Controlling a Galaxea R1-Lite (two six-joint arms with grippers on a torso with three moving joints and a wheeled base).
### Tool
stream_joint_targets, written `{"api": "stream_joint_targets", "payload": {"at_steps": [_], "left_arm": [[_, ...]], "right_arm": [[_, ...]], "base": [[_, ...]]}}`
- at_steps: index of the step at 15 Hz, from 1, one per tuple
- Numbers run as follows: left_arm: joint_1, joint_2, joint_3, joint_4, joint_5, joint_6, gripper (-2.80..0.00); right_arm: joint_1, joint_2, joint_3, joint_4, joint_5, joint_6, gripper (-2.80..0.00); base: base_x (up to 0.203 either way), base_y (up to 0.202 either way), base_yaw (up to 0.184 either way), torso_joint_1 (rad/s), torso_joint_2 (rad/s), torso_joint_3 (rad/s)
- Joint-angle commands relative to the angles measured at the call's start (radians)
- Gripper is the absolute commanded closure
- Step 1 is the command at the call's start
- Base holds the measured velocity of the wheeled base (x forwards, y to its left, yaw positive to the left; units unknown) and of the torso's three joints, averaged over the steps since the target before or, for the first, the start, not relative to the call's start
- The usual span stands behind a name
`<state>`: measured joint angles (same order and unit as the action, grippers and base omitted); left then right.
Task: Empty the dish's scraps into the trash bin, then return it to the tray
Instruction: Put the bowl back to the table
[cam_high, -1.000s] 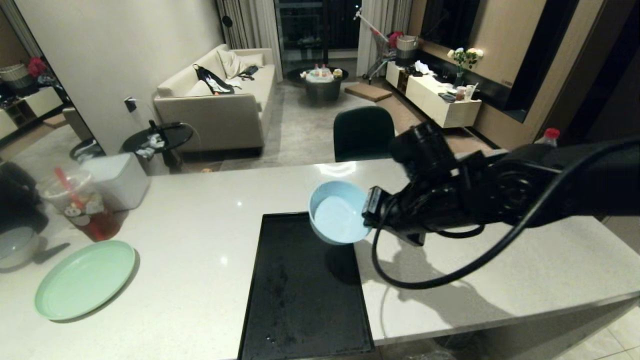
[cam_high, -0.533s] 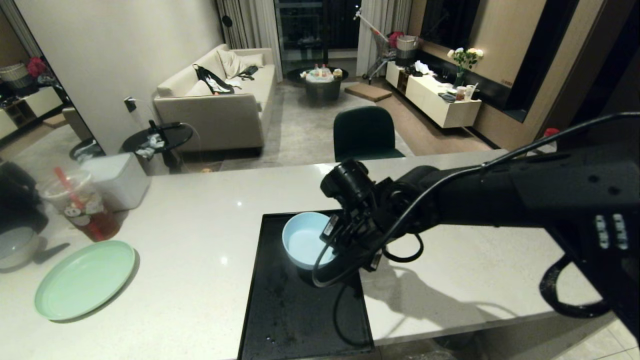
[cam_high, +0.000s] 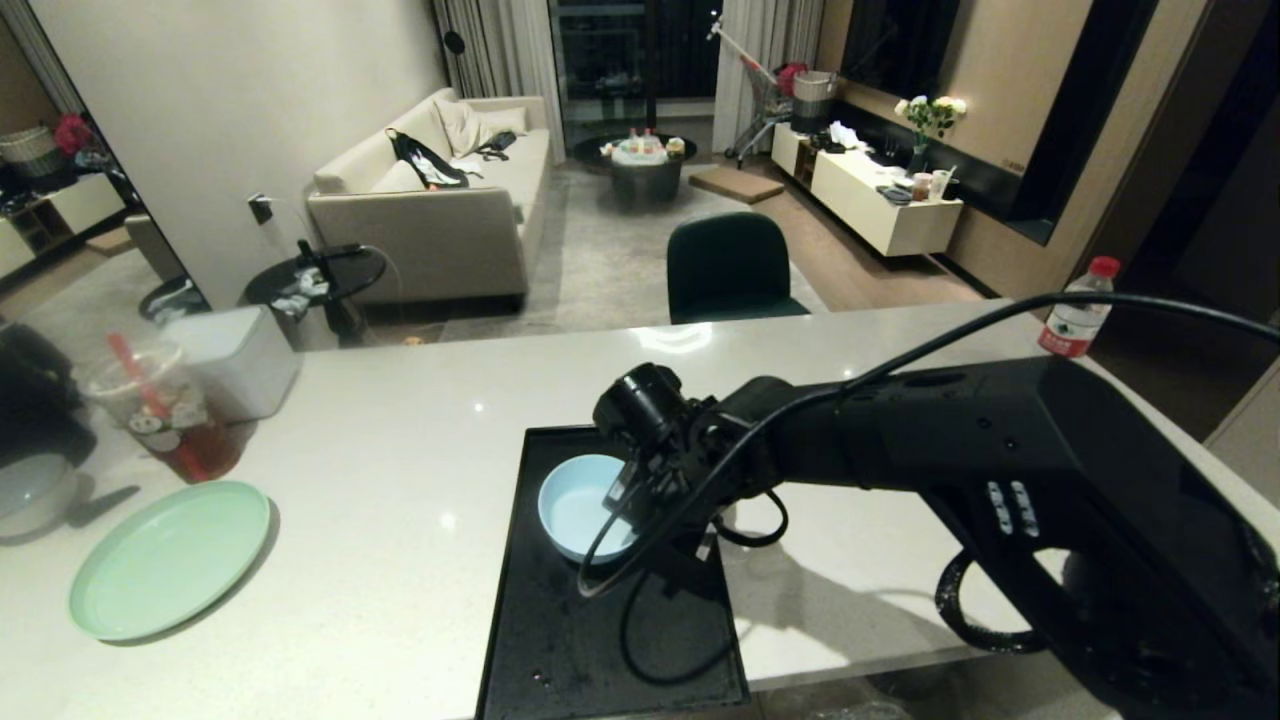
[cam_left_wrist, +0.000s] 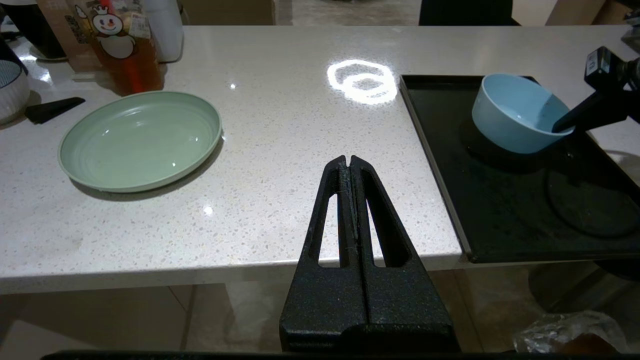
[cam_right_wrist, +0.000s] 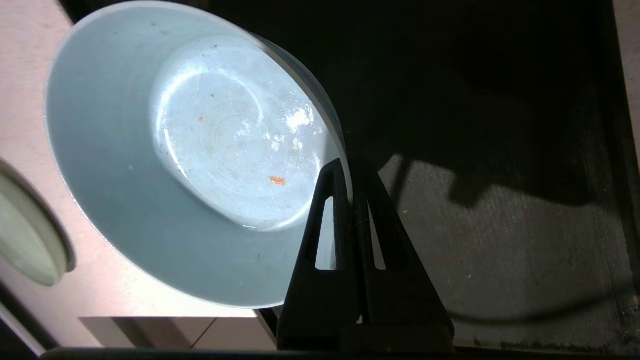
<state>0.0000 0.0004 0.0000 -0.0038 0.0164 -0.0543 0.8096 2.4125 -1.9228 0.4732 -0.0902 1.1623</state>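
Lowering the dish (cam_high: 580, 505) onto the tray (cam_high: 610, 640) is the step in hand, and it looks nearly finished: the right gripper (cam_right_wrist: 350, 180) is pinched tight on the bowl's rim, one finger inside the wall and one outside, with the pale blue bowl over the far part of the black tray. From the left wrist view the dish (cam_left_wrist: 517, 112) sits tilted, its held side lower, and I cannot tell whether its base already touches the tray (cam_left_wrist: 500, 210). The bowl is almost clean inside, with only a tiny orange fleck (cam_right_wrist: 276, 180) of scrap left on its floor, so the emptying part seems done; the trash bin is not in view. To finish well, the wrist should level the bowl so the base meets the tray flat, and the fingers should part only once the bowl bears its own weight. Releasing while it is tilted could let it rock or slide toward the tray's rim. After parting, the gripper should lift straight up off the rim so the inner finger does not drag the bowl along. The left gripper (cam_left_wrist: 351, 167) rests parked above counter height at the near edge, its fingers pressed together and holding nothing.
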Motion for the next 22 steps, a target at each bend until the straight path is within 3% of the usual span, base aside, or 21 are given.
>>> {"api": "stream_joint_targets", "payload": {"at_steps": [1, 13, 14, 22], "left_arm": [[0.000, 0.001, 0.000, -0.001, 0.000, -0.001, 0.00], [0.000, 0.001, 0.000, -0.001, 0.000, -0.001, 0.00], [0.000, 0.001, 0.000, -0.001, 0.000, -0.001, 0.00], [0.000, 0.001, 0.000, -0.001, 0.000, -0.001, 0.00]], "right_arm": [[-0.001, 0.021, -0.003, 0.008, -0.001, 0.007, 0.00], [-0.003, 0.040, -0.002, 0.048, -0.019, 0.003, 0.00], [-0.003, 0.040, -0.002, 0.050, -0.019, 0.003, -2.80], [-0.001, 0.005, -0.004, 0.064, -0.045, -0.031, -2.80]], "base": [[0.000, 0.000, 0.000, 0.000, 0.00, 0.000], [0.000, 0.000, 0.000, 0.000, 0.00, 0.000], [0.000, 0.000, 0.000, 0.000, 0.00, 0.000], [0.000, 0.000, 0.000, 0.000, 0.00, 0.000]]}}
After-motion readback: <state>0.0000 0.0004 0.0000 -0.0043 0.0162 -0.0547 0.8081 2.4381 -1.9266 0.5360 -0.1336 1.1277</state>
